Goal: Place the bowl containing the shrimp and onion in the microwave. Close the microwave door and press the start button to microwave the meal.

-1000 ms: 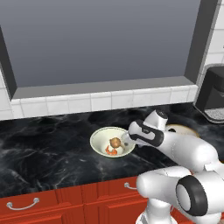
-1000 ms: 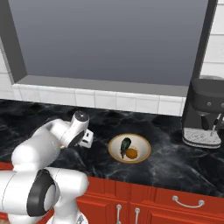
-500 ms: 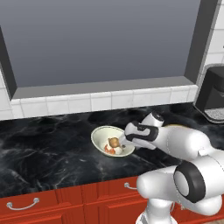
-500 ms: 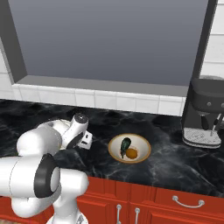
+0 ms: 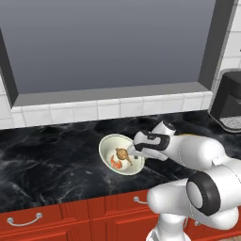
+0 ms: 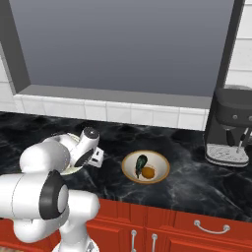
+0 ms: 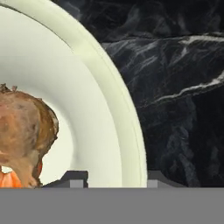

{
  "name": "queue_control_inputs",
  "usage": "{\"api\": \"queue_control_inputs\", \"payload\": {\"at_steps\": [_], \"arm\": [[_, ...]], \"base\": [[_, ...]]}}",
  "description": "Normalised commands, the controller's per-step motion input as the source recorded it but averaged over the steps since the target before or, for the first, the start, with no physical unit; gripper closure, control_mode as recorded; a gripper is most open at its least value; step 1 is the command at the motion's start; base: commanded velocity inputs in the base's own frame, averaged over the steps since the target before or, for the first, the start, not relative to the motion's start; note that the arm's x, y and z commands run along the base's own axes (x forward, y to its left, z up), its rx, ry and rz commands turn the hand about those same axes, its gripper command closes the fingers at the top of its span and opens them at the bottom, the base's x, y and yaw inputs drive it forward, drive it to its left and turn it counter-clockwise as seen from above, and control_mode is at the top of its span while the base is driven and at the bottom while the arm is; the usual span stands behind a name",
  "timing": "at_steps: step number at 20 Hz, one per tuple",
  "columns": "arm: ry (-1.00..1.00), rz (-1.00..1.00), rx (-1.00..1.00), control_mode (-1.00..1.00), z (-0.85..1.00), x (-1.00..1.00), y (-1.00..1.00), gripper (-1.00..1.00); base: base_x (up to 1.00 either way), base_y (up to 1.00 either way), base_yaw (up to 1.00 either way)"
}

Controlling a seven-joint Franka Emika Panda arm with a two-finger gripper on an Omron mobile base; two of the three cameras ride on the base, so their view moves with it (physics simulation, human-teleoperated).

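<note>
A: In the left base view, the gripper (image 5: 133,154) is seen lowered onto the near right rim of the bowl (image 5: 113,142), which it had already reached a second ago; the bowl now appears tipped slightly toward the arm. The bowl rests on the black marble counter (image 5: 52,164), below the tiled sill, with the onion (image 5: 123,153) and the shrimp (image 5: 116,162) inside.

B: How is the grasp best made?

A: One finger should be kept inside the wall and one outside, and the rim pinched squarely before any lift, so the meal is not spilled.

B: And the right base view?

A: The gripper (image 6: 97,158) is seen beside the tan-rimmed bowl (image 6: 162,170); the bowl (image 6: 73,170) with the onion is largely hidden behind the arm. A coffee machine (image 6: 230,129) stands at the right.

B: The hand view?

A: The bowl's rim (image 7: 120,109) runs down between the two fingertips (image 7: 75,178), with the onion (image 7: 26,131) inside. The jaws stand apart astride the rim; whether it is already clamped cannot be told. The microwave's place cannot be told.
</note>
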Motion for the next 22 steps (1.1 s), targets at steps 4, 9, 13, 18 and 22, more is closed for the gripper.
{"api": "queue_control_inputs", "payload": {"at_steps": [4, 9, 13, 18, 22], "arm": [[0.00, 0.00, 0.00, -1.00, 0.00, 0.00, 0.00, 1.00], [0.00, 0.00, 0.00, -1.00, 0.37, 0.00, -0.03, 1.00], [0.00, 0.00, 0.00, -1.00, 0.56, -0.09, -0.11, 1.00], [0.00, -0.01, 0.00, -1.00, 0.59, -0.18, -0.12, 1.00], [-0.05, -0.02, 0.09, -1.00, 0.52, -0.19, -0.38, 1.00]], "base": [[0.00, 0.00, 0.00], [0.00, 0.00, 0.00], [0.00, 0.00, 0.00], [0.00, 0.00, 0.00], [0.00, 0.00, 0.00]]}}
